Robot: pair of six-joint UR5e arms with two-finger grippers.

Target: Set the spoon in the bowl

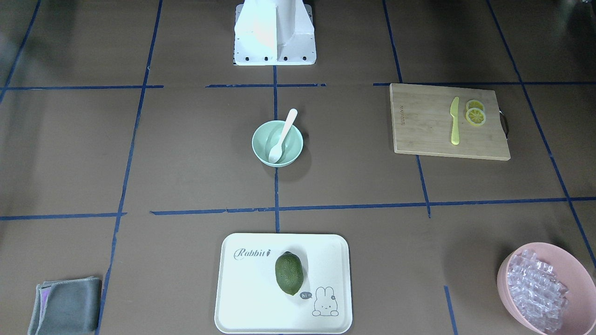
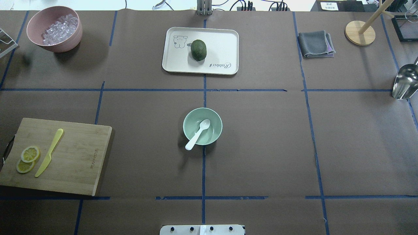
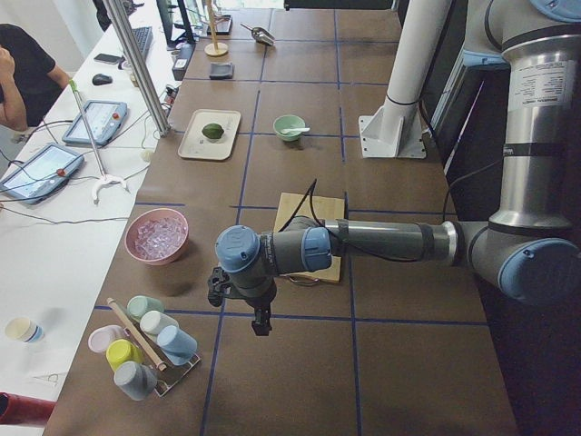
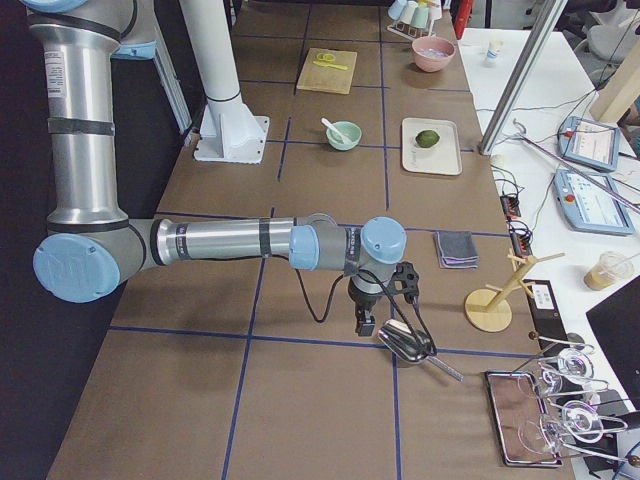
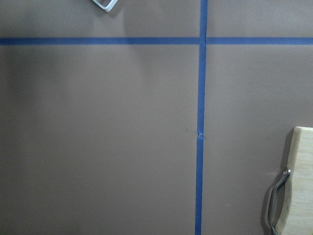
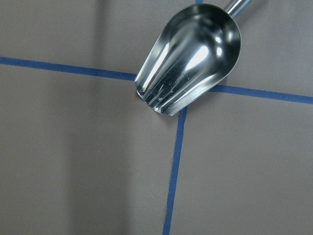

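Overhead exterior shows me the spoon [image 2: 197, 134] lying in the bowl [image 2: 190, 120], scoop inside and handle poking over the rim. The left gripper [image 3: 261, 325] and right gripper [image 4: 366, 326] only show in side views, so I can't tell their fingers' state.

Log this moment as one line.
spoon: in bowl, handle over rim | left end effector: away | right end effector: away | task: looks done

Left claw [image 3: 261, 327] and right claw [image 4: 366, 326] point down.
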